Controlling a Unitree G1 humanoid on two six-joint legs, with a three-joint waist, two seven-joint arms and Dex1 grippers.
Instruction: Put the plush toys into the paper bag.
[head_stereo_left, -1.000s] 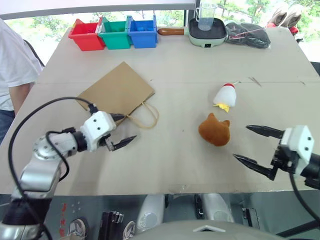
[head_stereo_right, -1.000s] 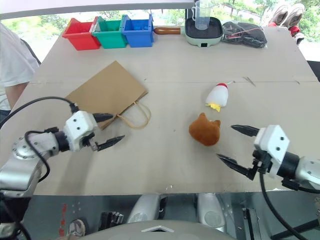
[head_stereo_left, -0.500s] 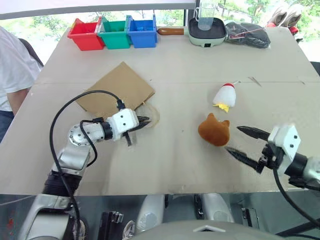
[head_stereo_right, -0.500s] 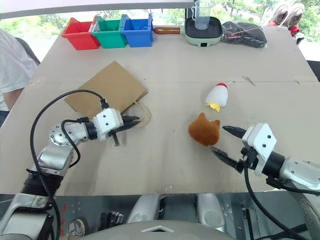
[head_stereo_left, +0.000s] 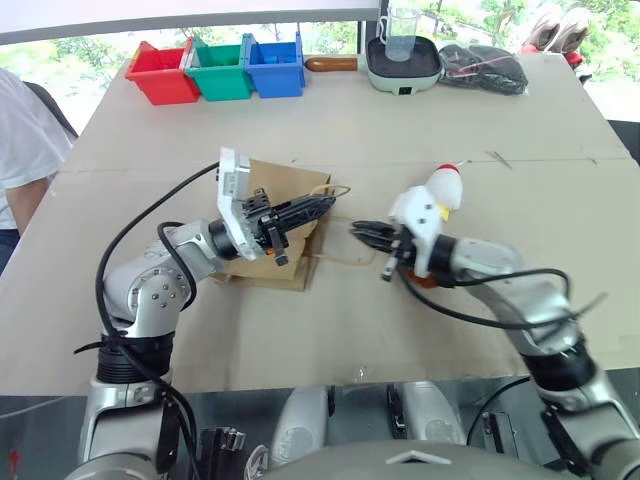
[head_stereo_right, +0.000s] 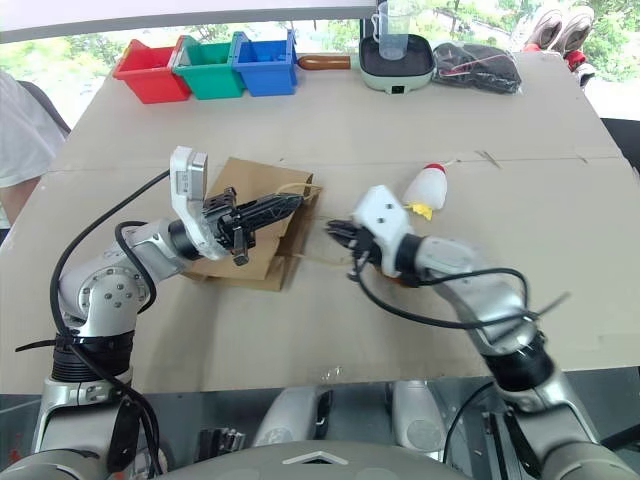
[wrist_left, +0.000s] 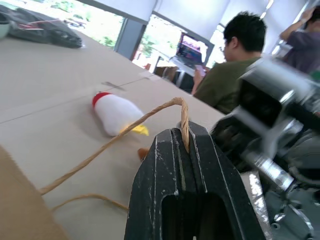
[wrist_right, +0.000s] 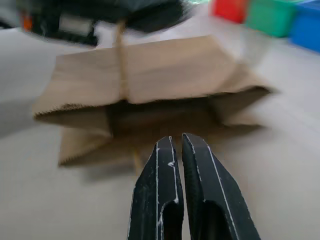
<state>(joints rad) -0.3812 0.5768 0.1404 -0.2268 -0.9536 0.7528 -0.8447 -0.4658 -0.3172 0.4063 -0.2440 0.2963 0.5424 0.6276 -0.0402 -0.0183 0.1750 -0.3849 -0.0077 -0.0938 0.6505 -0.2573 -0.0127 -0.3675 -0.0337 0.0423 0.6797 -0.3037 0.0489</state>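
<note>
The brown paper bag (head_stereo_left: 262, 243) lies on the table with its mouth raised open toward the toys. My left gripper (head_stereo_left: 325, 203) is shut on the bag's upper cord handle (wrist_left: 183, 116) and holds it up. Just in front of the mouth, my right gripper (head_stereo_left: 358, 230) is shut, and the lower handle (head_stereo_left: 345, 260) lies on the table beside its fingertips. The white chicken plush (head_stereo_left: 446, 189) lies beyond my right hand. The orange-brown plush (wrist_left: 143, 153) is mostly hidden behind that hand.
Red (head_stereo_left: 160, 72), green (head_stereo_left: 222, 68) and blue (head_stereo_left: 275, 62) bins stand at the far left edge. A green pan with a measuring cup (head_stereo_left: 403, 60) and a black bag (head_stereo_left: 482, 68) sit at the far right. A person in white (head_stereo_left: 20, 140) stands at the left.
My left gripper shut on the bag's handle and lifted it, opening the mouth. My right arm swept left past the orange-brown plush to the bag's mouth and shut.
</note>
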